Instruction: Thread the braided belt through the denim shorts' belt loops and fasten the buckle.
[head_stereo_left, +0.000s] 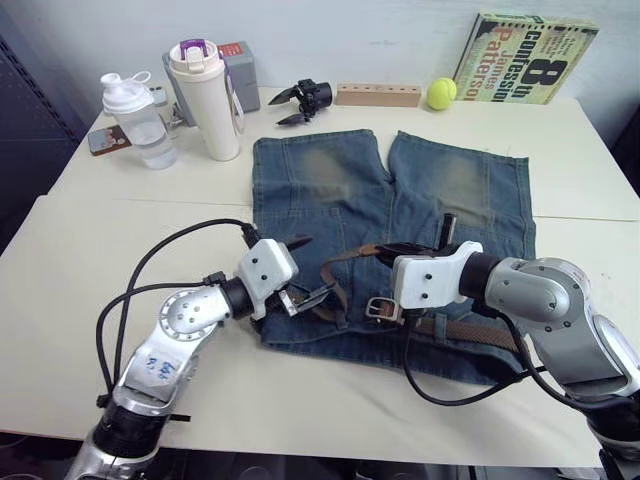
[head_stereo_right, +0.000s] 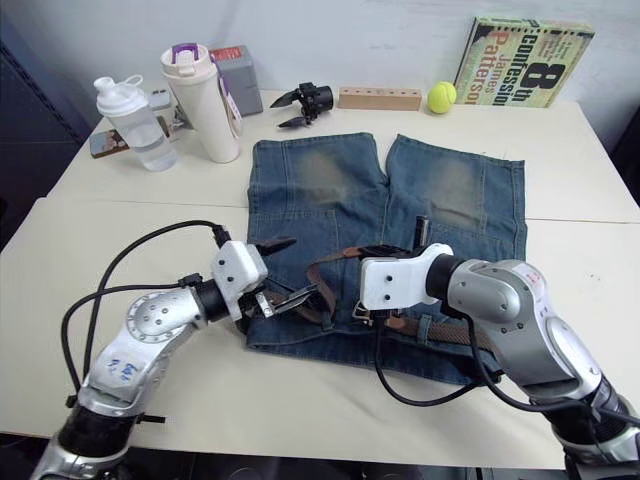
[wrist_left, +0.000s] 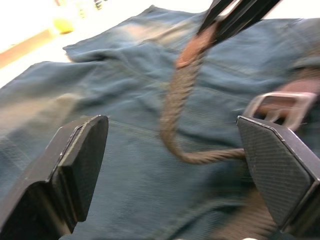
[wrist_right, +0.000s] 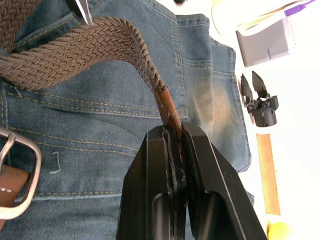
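Right hand (wrist_right: 172, 145) was clamped on the tan leather tip of the braided belt (wrist_right: 85, 52), holding it raised above the denim shorts (head_stereo_left: 340, 190). From that tip the belt curved down in a loop to the waistband, where the buckle (head_stereo_left: 381, 308) lay on the denim near the robot's edge of the shorts. Left hand (head_stereo_left: 312, 296) had its fingers (wrist_left: 80, 160) spread apart, gripping nothing, poised low over the waistband's left end with the belt's loop between them. Shorts lay flat on the tabletop (head_stereo_left: 90, 320), legs pointing away from the robot.
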